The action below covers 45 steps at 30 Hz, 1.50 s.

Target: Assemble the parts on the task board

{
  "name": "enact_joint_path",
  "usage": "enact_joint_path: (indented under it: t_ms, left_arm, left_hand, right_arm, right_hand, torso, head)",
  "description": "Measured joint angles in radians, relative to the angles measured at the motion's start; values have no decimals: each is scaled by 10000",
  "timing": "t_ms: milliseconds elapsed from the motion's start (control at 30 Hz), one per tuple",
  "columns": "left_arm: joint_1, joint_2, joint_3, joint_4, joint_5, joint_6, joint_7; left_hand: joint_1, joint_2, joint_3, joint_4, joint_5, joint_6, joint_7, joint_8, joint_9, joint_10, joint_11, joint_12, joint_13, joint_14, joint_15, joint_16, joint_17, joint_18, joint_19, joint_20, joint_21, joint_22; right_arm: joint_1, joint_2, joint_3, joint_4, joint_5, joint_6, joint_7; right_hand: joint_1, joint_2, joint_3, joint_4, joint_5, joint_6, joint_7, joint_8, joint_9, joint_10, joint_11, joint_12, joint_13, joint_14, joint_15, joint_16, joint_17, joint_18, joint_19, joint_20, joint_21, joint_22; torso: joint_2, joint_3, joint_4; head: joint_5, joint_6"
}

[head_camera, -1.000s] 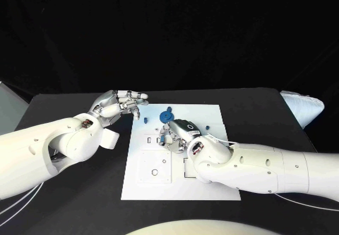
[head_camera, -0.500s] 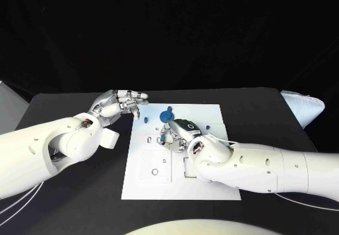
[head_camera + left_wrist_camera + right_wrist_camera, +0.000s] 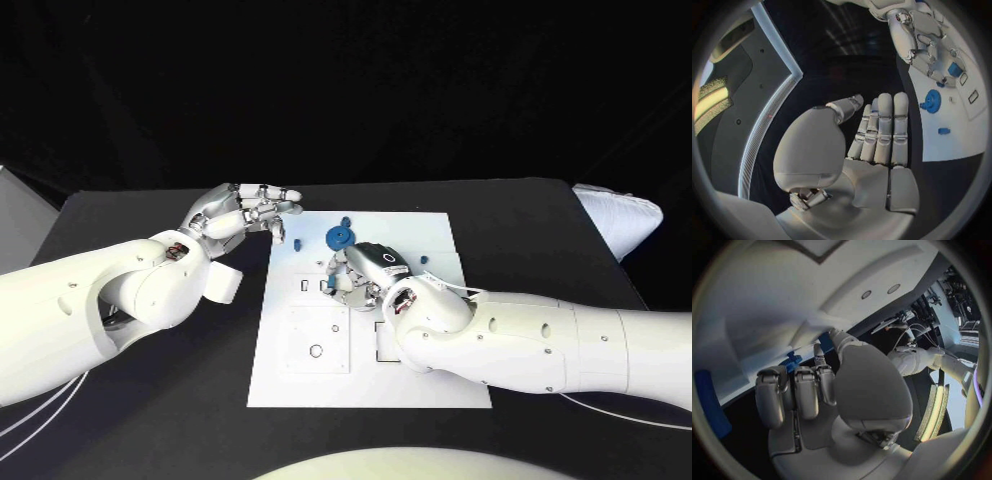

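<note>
basically nothing shifting since a second ago. right hand [image 3: 364, 268] still hunching over task board [image 3: 433, 385], grasp unclear. left hand [image 3: 248, 211] hovering empty, fingers extended. blue gear [image 3: 339, 237] waiting.

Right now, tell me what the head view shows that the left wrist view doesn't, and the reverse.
Head view alone: the whole task board with its cutouts, both white arms, and the left hand from outside. Left wrist view alone: the left hand's palm, fingers straight, holding nothing. Both: the blue gear and the right hand over the board.
</note>
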State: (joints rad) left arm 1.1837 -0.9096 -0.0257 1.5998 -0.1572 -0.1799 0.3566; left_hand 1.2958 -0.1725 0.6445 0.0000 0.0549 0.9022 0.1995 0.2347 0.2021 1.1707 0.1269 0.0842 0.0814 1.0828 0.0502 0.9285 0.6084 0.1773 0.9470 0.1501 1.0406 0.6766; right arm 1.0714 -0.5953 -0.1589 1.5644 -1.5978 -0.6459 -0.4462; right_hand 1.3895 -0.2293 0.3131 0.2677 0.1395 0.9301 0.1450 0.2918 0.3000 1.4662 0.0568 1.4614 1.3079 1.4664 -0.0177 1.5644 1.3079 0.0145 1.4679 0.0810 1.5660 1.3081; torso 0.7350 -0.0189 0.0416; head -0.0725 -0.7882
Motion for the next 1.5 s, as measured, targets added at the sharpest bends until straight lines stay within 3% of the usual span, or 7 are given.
enact_joint_path:
  t_ms: [400, 567, 700, 1033, 1267, 1400, 1500]
  left_arm:
    - [0, 6, 0, -19, -3, 11, -7]
    - [-1, 7, 0, -30, -10, 11, -9]
    - [-1, 7, -1, -37, -15, 11, -11]
    - [-1, 22, -1, -87, -30, 7, -20]
    - [-2, 76, -1, -202, -115, -7, -96]
    - [-2, 145, -1, -372, -255, -9, -224]
    - [-2, 223, -2, -531, -415, -11, -383]
  left_hand:
    - [0, 0, 0, 0, 0, 0, 0, 0, 4, 0, 0, 0, -1, 0, 0, 40, -1, 0, 0, 0, 0, -1]
    - [0, 0, 0, 0, 0, 0, 0, 0, 12, 0, 0, 0, -2, 0, 0, 40, -2, 0, 0, 0, 0, -1]
    - [0, 0, 0, 0, 0, 0, 0, 0, 12, 0, 0, 0, -2, 0, 0, 40, -2, 0, 0, 0, 0, -2]
    - [0, 0, 0, 0, 0, -39, -31, 0, 10, -38, 38, 0, 5, -37, 37, 40, -3, 0, -74, -1, 0, 2]
    - [-68, -68, 0, 0, 0, -342, 127, -145, -11, -106, 43, 38, 65, -74, 74, 44, 12, 1, -111, 36, 62, 2]
    - [-78, -78, -299, 11, 0, -415, 93, -75, 36, 100, -27, 646, 408, 1, 54, 391, 169, 1, -64, 8, 352, 306]
    - [-59, 1, -675, -31, 0, -383, 19, 413, 252, 98, -110, 1878, 1248, 511, -55, 1405, 1138, 1, 541, -43, 932, 1030]
  right_arm:
    - [-10, -22, -6, 41, 11, -6, 54]
    - [-30, -63, -10, 122, 20, -34, 103]
    - [-34, -96, -10, 178, 23, -84, 138]
    - [-45, -355, 19, 491, 18, -414, 206]
    - [145, -707, 137, 886, 181, -745, 441]
    - [446, -1010, 210, 1116, 786, -827, 1106]
    - [742, -1258, 240, 1161, 1624, -798, 1926]
  right_hand:
    - [-116, -116, -649, 145, 205, -156, 12, 0, -44, -73, 72, -102, -2, 0, 0, 0, -1, -1, -15, 56, 0, -2]
    - [-300, 71, -1914, 219, -395, -432, 109, -98, -146, -150, 149, -191, -2, 1, 71, 0, -2, -1, -35, 108, -39, -2]
    - [-193, 178, -2581, 238, -395, -534, 142, -156, -202, -197, 196, -229, -3, -8, 133, 0, -2, -2, 1, 144, -39, -3]
    - [-196, 255, -2818, 249, -394, -594, 153, -173, -230, -233, 233, -236, -3, 0, 141, 0, -3, -1, 1, 143, -39, -4]
    - [-196, 255, -3330, 287, -348, -1001, 322, -512, -374, -525, 372, -519, -4, -17, 239, 0, -3, -1, -16, 233, -141, -5]
    - [-36, 414, -3376, 283, -230, -1147, 395, -716, -443, -648, 429, -603, -5, 0, 287, -56, -3, -1, -17, 304, -511, -6]
    - [226, 661, -3136, 244, -171, -1149, 397, -716, -450, -751, 428, -656, -5, -1, 288, -115, -3, -1, -17, 304, -884, -6]
  torso:
    - [-1, -2, 3]
    - [-2, -2, 5]
    - [-3, -2, 5]
    - [-16, 1, -2]
    - [-57, 19, -29]
    - [-98, 26, -46]
    - [-144, 35, -64]
  head:
    - [-6, 5]
    - [-8, 6]
    - [-13, 6]
    - [-5, 37]
    - [12, 112]
    - [6, 159]
    - [2, 190]
